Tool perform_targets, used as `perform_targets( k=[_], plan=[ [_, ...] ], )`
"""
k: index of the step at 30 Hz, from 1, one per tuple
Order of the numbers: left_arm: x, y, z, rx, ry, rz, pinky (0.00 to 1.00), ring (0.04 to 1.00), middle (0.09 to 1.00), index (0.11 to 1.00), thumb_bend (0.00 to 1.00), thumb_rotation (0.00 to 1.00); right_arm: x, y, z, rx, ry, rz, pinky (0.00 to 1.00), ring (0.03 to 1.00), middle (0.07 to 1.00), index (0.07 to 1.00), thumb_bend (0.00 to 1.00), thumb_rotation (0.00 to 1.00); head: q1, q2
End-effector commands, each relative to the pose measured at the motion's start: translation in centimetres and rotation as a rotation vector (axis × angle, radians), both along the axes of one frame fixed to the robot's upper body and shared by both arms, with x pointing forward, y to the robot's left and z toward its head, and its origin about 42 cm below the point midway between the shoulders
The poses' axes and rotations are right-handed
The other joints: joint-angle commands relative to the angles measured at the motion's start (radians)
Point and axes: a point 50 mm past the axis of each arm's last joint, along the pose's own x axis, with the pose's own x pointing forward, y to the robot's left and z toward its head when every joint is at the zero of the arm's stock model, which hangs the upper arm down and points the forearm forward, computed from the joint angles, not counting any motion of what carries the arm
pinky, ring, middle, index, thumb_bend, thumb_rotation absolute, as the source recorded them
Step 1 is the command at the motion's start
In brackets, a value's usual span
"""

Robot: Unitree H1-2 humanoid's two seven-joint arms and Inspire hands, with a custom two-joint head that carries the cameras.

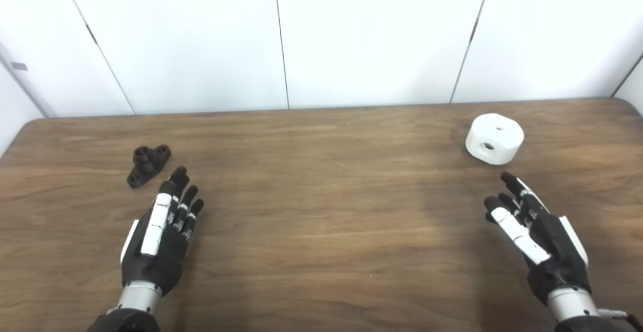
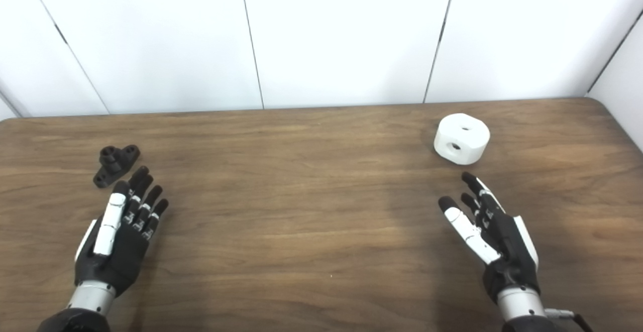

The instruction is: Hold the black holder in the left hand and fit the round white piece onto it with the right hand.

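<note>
Holder, black, is lying on the wooden table at far left, just beyond the left hand, whose fingers are stretching out, gripping nothing. White piece is sitting at far right, near the right hand, likewise spreading empty.

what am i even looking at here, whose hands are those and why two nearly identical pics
Those are the two hands of a humanoid robot standing at a wooden table. The two pictures come from a pair of cameras side by side on its head, so both show the same scene from slightly different spots. The arms come in from the bottom edge. The left hand and the right hand are both open over the table and hold nothing. Two parts lie on the table: a small black holder just beyond the left hand's fingertips, and a round white piece with holes in it, a little beyond the right hand. Neither part is being touched.
</note>
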Motion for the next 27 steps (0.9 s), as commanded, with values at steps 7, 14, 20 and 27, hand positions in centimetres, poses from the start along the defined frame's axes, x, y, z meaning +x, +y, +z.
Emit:
perform_targets(
  k=[7,14,20,27],
  plan=[
    [0.5,0.0,1.4,-0.001,-0.069,0.0,1.0,1.0,1.0,0.911,0.65,0.49,0.3,-0.2,0.8,-0.016,-0.036,0.009,0.79,0.939,0.967,0.892,0.44,0.47,-0.003,0.004],
    [0.2,0.1,1.3,0.067,-0.108,-0.022,1.0,1.0,1.0,0.955,0.68,0.47,-0.1,-0.4,0.5,-0.011,-0.026,0.017,0.82,0.953,0.969,0.899,0.43,0.49,0.103,-0.039],
    [-0.6,0.7,5.1,0.579,-0.227,-0.02,0.54,0.71,0.78,0.799,0.66,0.41,-0.3,-0.8,0.1,-0.002,-0.011,0.01,0.84,0.972,0.993,0.913,0.39,0.47,0.243,-0.115],
    [-1.0,1.0,8.7,1.079,-0.365,0.216,0.45,0.589,0.663,0.711,0.67,0.4,0.2,-0.9,-0.6,-0.122,0.007,-0.045,0.7,0.874,0.947,0.886,0.42,0.51,0.296,-0.16]
  ],
)
